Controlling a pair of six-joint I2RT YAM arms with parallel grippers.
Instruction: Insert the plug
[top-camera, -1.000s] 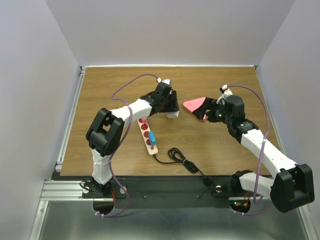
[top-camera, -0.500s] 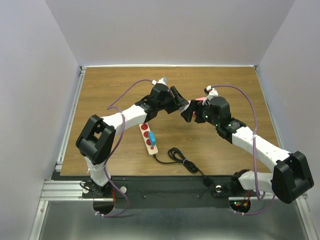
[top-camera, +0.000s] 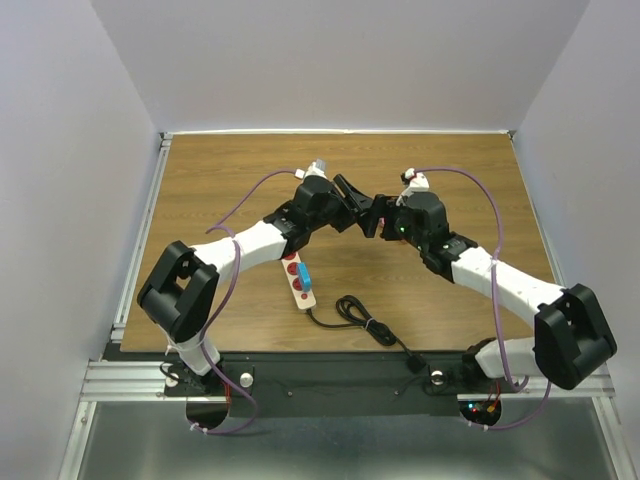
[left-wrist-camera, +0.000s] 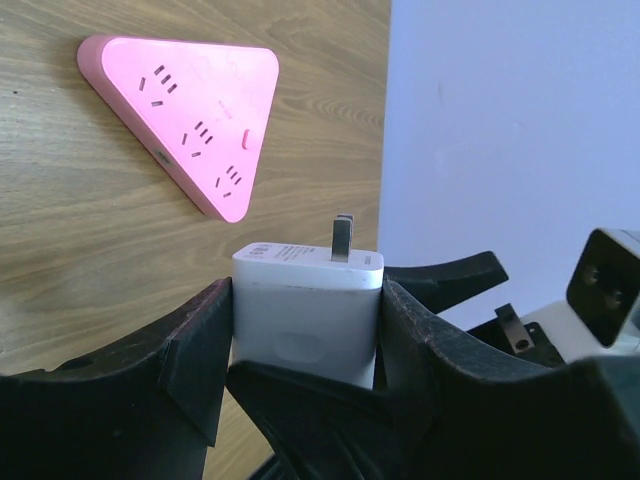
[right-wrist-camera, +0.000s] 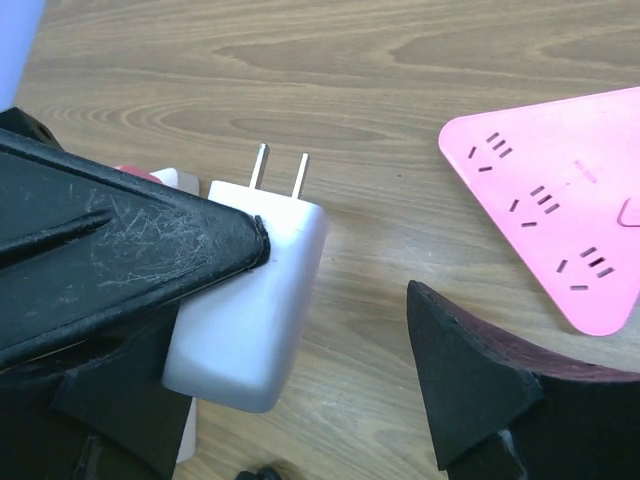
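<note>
My left gripper (left-wrist-camera: 307, 300) is shut on a white plug (left-wrist-camera: 300, 320) and holds it above the table with its two prongs (right-wrist-camera: 280, 170) pointing away. In the top view the left gripper (top-camera: 352, 192) meets my right gripper (top-camera: 375, 218) mid-table. The right gripper (right-wrist-camera: 300, 380) is open, and the plug (right-wrist-camera: 250, 300) lies between its spread fingers (right-wrist-camera: 480, 380) without being gripped. The pink triangular socket block (left-wrist-camera: 195, 120) lies flat on the wood just beyond the plug and shows at the right of the right wrist view (right-wrist-camera: 560, 210). In the top view the right wrist hides it.
A white power strip (top-camera: 296, 270) with red sockets and a blue plug (top-camera: 303, 277) in it lies left of centre. Its black cable (top-camera: 365, 322) coils toward the near edge. Grey walls close in the table on three sides.
Both arms have swung toward each other. The left gripper has carried the plug right and up. The right gripper has moved left, off the pink socket block, to the plug.
</note>
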